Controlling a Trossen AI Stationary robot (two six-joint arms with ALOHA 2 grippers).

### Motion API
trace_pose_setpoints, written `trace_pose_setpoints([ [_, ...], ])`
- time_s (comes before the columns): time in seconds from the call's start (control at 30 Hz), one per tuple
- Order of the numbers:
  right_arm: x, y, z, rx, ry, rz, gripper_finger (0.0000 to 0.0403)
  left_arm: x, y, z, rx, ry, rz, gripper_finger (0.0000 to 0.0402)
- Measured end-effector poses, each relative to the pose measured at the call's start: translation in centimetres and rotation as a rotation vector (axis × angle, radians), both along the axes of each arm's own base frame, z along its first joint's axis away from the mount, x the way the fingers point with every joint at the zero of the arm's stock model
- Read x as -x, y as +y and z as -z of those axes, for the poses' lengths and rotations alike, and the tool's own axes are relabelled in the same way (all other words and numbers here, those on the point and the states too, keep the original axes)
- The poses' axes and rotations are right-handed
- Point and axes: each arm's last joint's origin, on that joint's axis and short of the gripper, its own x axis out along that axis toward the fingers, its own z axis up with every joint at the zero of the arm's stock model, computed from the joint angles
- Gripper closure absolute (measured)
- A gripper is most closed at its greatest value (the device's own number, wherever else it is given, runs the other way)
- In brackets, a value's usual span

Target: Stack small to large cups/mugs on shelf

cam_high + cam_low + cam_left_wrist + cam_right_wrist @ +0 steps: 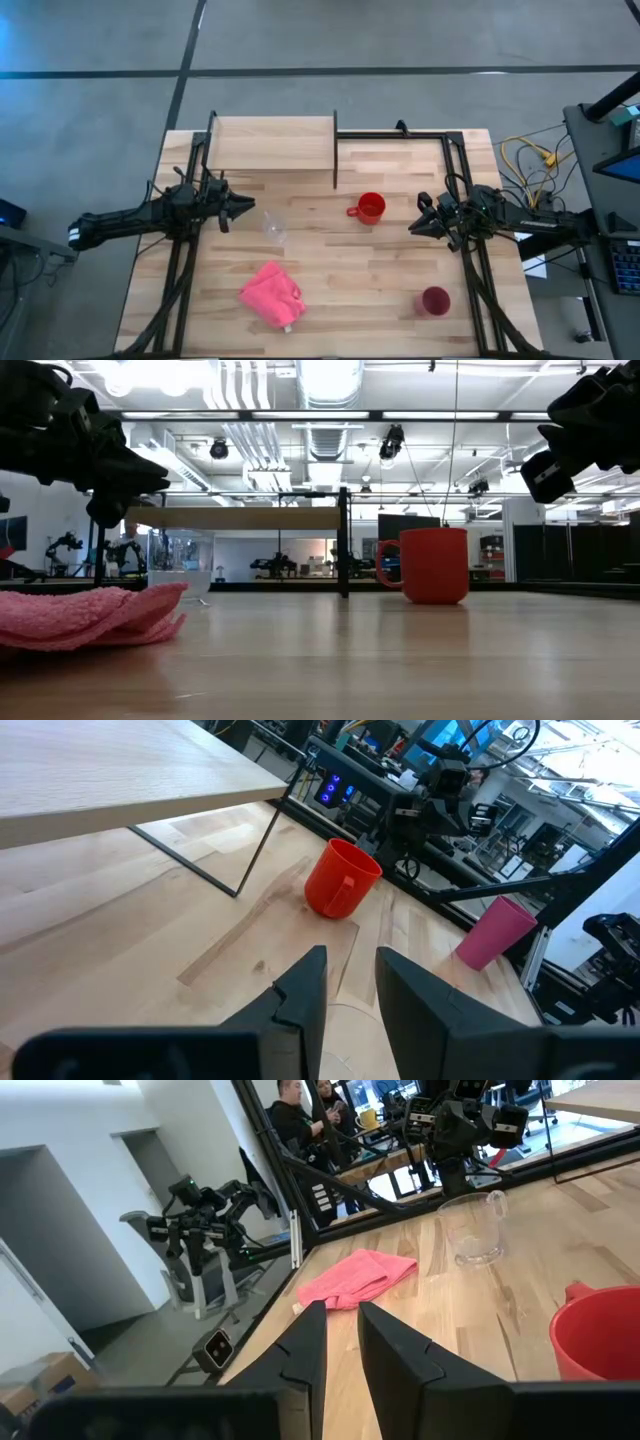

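A pink cloth [271, 294] and magenta tumbler [434, 301] sat at the table's [330, 290] near edge. Mid-table, the left claw [243, 206], narrowly parted, hovered beside the clear cup [274, 228]; the right claw [415, 226], narrowly parted, faced the red mug [369, 208]. The shelf [272, 145] stood bare behind.

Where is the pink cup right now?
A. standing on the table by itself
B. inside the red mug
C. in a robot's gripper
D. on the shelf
A: in the high view the pink cup stands alone on the table, apart from the red mug, the shelf and both grippers.
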Motion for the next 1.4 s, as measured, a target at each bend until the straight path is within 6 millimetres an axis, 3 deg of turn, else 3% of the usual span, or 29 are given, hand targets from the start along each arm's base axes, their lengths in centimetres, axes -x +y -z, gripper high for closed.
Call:
trace_pose_setpoints([
  [0.3, -0.2, -0.7, 0.0, 0.448, -0.104, 0.248, 0.0346, 0.0, 0.0, 0.0, 0.000, 0.000, 0.000, 0.0327],
  [0.47, -0.2, -0.8, 0.0, 0.510, -0.107, 0.294, 0.0346, 0.0, 0.0, 0.0, 0.000, 0.000, 0.000, 0.0327],
  [0.6, -0.2, -0.8, 0.0, 0.348, -0.073, 0.295, 0.0346, 0.0, 0.0, 0.0, 0.000, 0.000, 0.000, 0.0327],
  [0.83, -0.2, -0.8, 0.0, -0.289, 0.057, 0.289, 0.0346, 0.0, 0.0, 0.0, 0.000, 0.000, 0.000, 0.0327],
  [1.0, -0.1, -0.8, -1.1, -0.473, -0.017, 0.256, 0.0346, 0.0, 0.0, 0.0, 0.000, 0.000, 0.000, 0.0327],
  [1.1, 0.3, -0.8, -2.8, -0.478, -0.186, 0.212, 0.0346, 0.0, 0.0, 0.0, 0.000, 0.000, -0.001, 0.0327],
  [1.27, 1.6, -0.6, -5.5, -0.309, -0.536, 0.181, 0.0346, 0.0, 0.2, -0.1, -0.015, -0.007, -0.075, 0.0327],
  [1.4, 2.1, -0.3, -6.2, -0.284, -0.605, 0.100, 0.0346, 0.0, 0.3, -0.5, -0.047, -0.052, -0.112, 0.0327],
])
